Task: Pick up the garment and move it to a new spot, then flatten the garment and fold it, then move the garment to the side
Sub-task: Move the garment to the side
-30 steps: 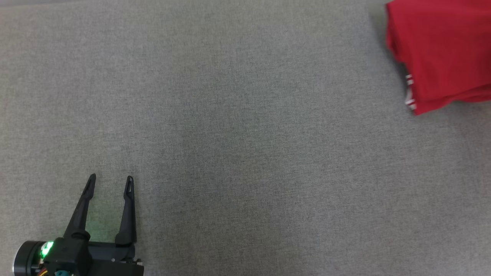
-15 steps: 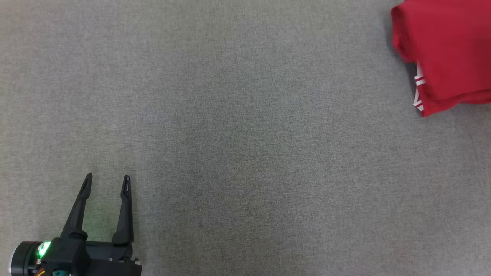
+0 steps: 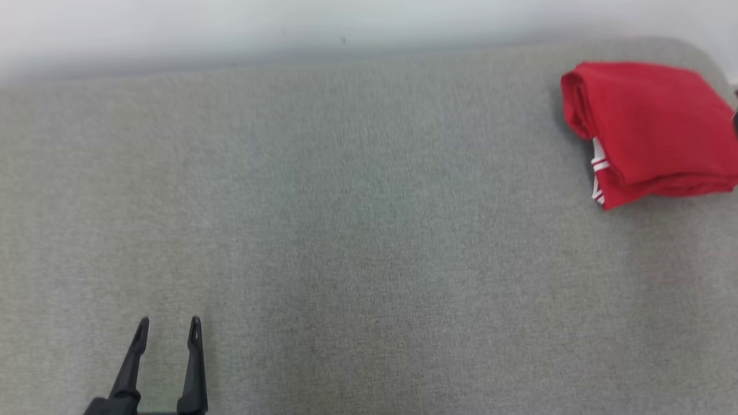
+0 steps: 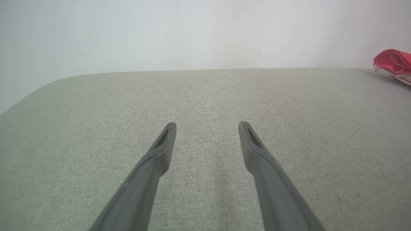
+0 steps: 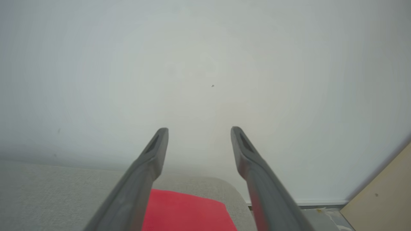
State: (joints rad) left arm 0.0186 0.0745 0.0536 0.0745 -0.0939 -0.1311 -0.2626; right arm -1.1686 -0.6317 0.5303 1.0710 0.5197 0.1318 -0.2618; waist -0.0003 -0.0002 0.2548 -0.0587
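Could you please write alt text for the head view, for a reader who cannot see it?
A folded red garment with white stripes lies at the far right corner of a grey fabric surface. The left gripper, open and empty, points up from the lower left, well apart from it; a pale wall runs behind.

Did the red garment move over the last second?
Cannot tell. The head camera has tilted up, shifting the whole picture, and the plain grey surface offers no fixed mark. The red garment lies folded near its far right corner.
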